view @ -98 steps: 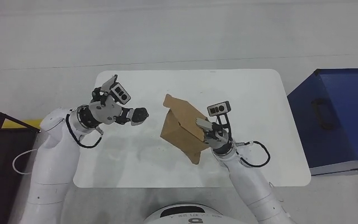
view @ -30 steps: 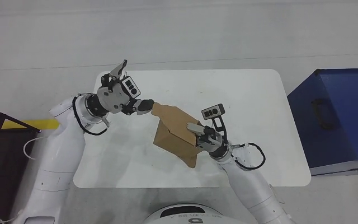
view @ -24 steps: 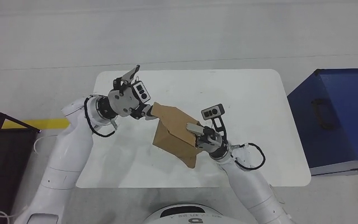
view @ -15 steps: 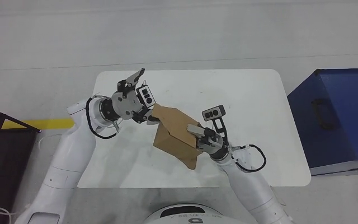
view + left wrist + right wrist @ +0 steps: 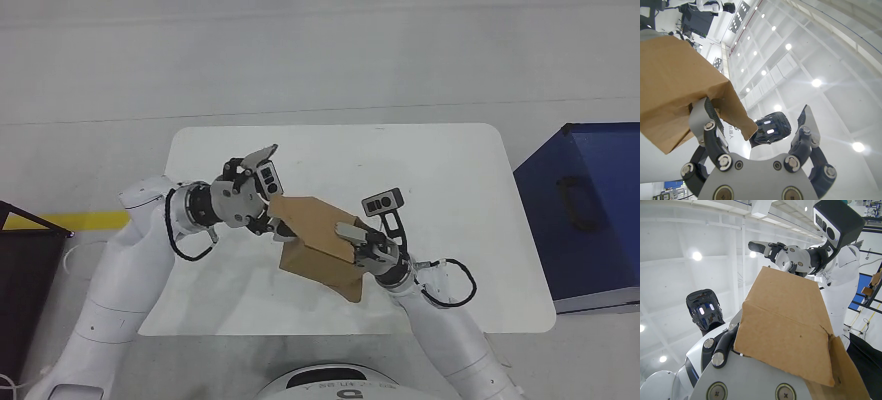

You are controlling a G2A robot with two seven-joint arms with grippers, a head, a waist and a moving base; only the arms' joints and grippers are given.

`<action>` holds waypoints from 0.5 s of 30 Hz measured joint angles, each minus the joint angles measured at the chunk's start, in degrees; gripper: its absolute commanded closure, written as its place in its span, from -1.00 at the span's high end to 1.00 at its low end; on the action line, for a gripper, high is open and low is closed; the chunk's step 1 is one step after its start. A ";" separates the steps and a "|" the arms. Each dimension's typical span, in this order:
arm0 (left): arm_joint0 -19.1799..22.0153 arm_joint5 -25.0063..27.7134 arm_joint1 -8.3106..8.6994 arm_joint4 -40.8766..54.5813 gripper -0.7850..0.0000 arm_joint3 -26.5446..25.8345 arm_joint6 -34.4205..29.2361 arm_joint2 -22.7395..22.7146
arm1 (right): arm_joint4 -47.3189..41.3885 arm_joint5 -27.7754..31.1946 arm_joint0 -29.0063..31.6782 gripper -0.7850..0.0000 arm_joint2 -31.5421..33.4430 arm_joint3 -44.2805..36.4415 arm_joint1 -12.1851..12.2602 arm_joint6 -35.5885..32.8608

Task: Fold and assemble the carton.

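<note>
Brown cardboard, the carton (image 5: 318,232) is opened into a slanted sleeve rather than lying flat. I hold it tilted, with the white surface (image 5: 450,170) beneath it; I cannot tell whether the carton's lower corner touches.

My right jaws are clamped on the carton's wall at its near edge. My left jaws, at the carton's opposite corner, are spread wide. One finger (image 5: 700,113) is hooked into the carton's open end and touches a loose flap. The other finger (image 5: 807,121) stands free, apart from the carton.

I judge the task somewhere between early and midway. The walls are raised, but the body is not yet square, the flap at my left finger hangs unfolded, and no end that I can see is closed. Left to do: square the body, fold the flaps in and tuck them.
</note>
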State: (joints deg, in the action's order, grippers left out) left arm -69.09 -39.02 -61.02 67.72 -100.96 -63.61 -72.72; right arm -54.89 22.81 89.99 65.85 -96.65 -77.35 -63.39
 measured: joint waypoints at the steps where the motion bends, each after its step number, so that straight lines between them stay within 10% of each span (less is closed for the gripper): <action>1: 0.08 0.18 0.09 -1.01 1.00 -0.08 -0.43 0.11 | -0.03 0.04 0.04 -1.00 0.11 -0.02 0.04 -0.02; 15: 1.12 2.24 1.42 -9.51 1.00 -1.29 -3.88 1.59 | -0.65 0.19 0.34 -1.00 0.60 -0.25 0.34 -0.34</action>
State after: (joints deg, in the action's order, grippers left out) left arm -67.96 -36.78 -59.60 58.21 -102.25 -67.50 -71.13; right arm -55.55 23.00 90.33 66.45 -96.90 -77.01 -63.73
